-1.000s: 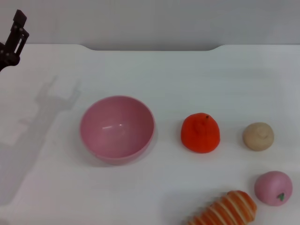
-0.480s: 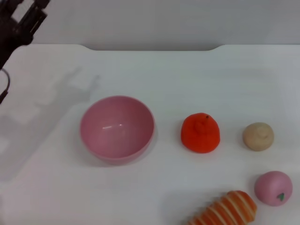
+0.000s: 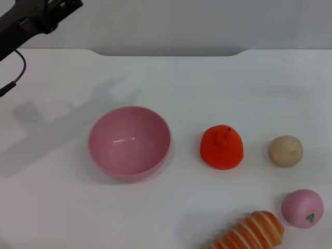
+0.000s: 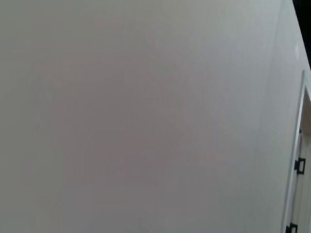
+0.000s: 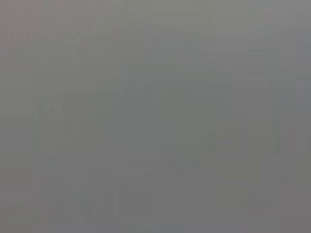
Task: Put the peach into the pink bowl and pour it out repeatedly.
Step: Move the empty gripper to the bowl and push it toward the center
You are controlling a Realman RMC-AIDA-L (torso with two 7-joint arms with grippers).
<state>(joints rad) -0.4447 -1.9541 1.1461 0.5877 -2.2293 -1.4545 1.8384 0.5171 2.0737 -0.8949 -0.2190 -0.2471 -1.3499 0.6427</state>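
Peach (image 3: 303, 208) lies on the white tabletop (image 3: 207, 83) at about five o'clock in the head view, close to the near right corner, with its small green leaf mark facing up and toward the near edge. It is free, with no fingers on it. Just beside it, at its nine o'clock, lies a striped orange-and-cream bread-like toy (image 3: 251, 233), partly cut off by the picture's lower edge; the two look close but apart. At the peach's twelve o'clock sits a beige round ball (image 3: 285, 151), and farther toward nine o'clock from that ball an orange-red fruit (image 3: 221, 147) with a small stem nub on top.

Pink bowl (image 3: 129, 142) stands upright left of centre, mouth up, with nothing inside it. It is well apart from the peach, with the orange-red fruit between them.

Left gripper (image 3: 57, 9) shows at about eleven o'clock in the head view, dark, raised above the far left of the tabletop and reaching in from the picture's corner; a thin black cable (image 3: 18, 70) loops below its arm. Its shadow (image 3: 67, 116) falls on the tabletop at the bowl's ten o'clock. Whether its fingers are spread or closed cannot be told, and nothing is seen in their hold.

Left wrist view shows only a pale wall with a door frame (image 4: 297, 160) at one edge. Right wrist view is a plain grey field, and the right gripper appears nowhere.
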